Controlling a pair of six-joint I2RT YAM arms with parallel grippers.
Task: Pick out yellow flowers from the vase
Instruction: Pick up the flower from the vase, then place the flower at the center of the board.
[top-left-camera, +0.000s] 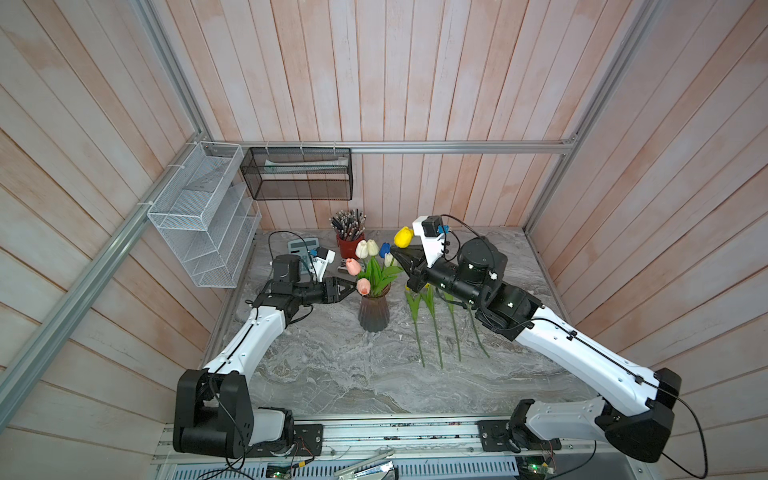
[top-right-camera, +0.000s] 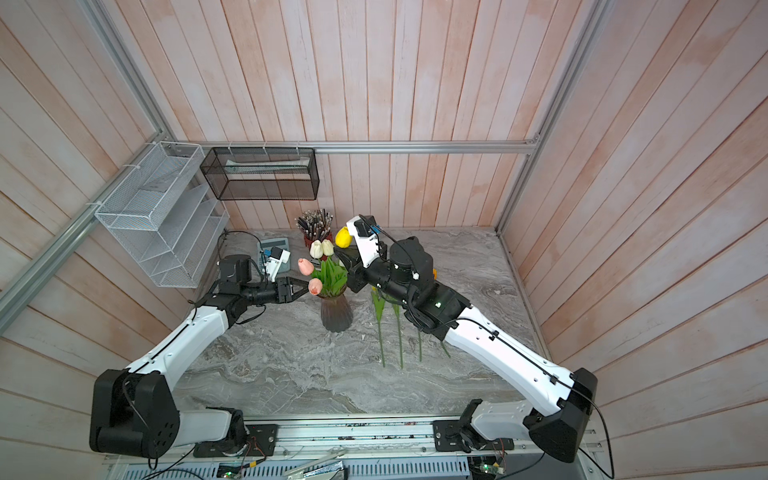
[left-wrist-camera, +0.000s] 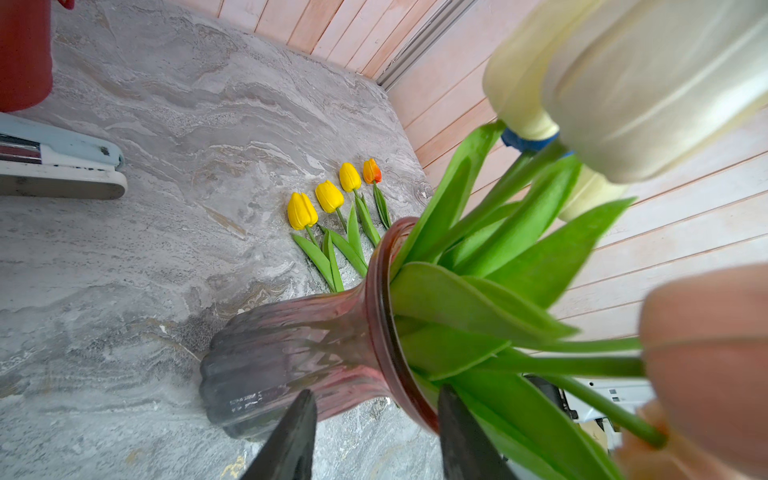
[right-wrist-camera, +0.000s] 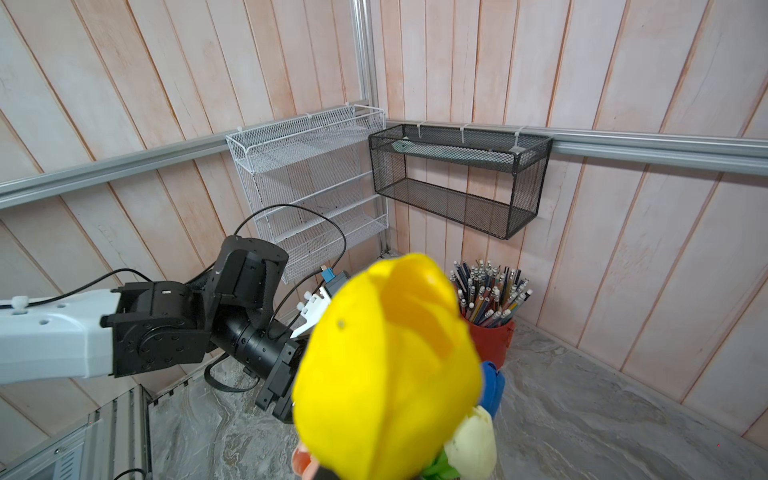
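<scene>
The dark ribbed vase (top-left-camera: 374, 313) stands mid-table holding white, pink and blue tulips. My left gripper (left-wrist-camera: 377, 395) is at its left side, jaws apart. One finger is level with the vase body (left-wrist-camera: 282, 357), the other is past the rim among the leaves, and bare table shows between them. My right gripper (top-left-camera: 397, 252) is raised to the right of the bunch, shut on the stem of a yellow flower (top-left-camera: 403, 237). That flower's head (right-wrist-camera: 386, 374) hides the jaws in the right wrist view. Several yellow flowers (left-wrist-camera: 302, 210), one orange-tinged (left-wrist-camera: 371, 171), lie side by side on the table right of the vase.
A red cup of pencils (top-left-camera: 349, 245) and a calculator (top-left-camera: 302, 246) stand at the back behind the vase. A stapler (left-wrist-camera: 62, 166) lies near them. A white mesh rack (top-left-camera: 199, 216) and a black mesh basket (top-left-camera: 299, 174) hang on the walls.
</scene>
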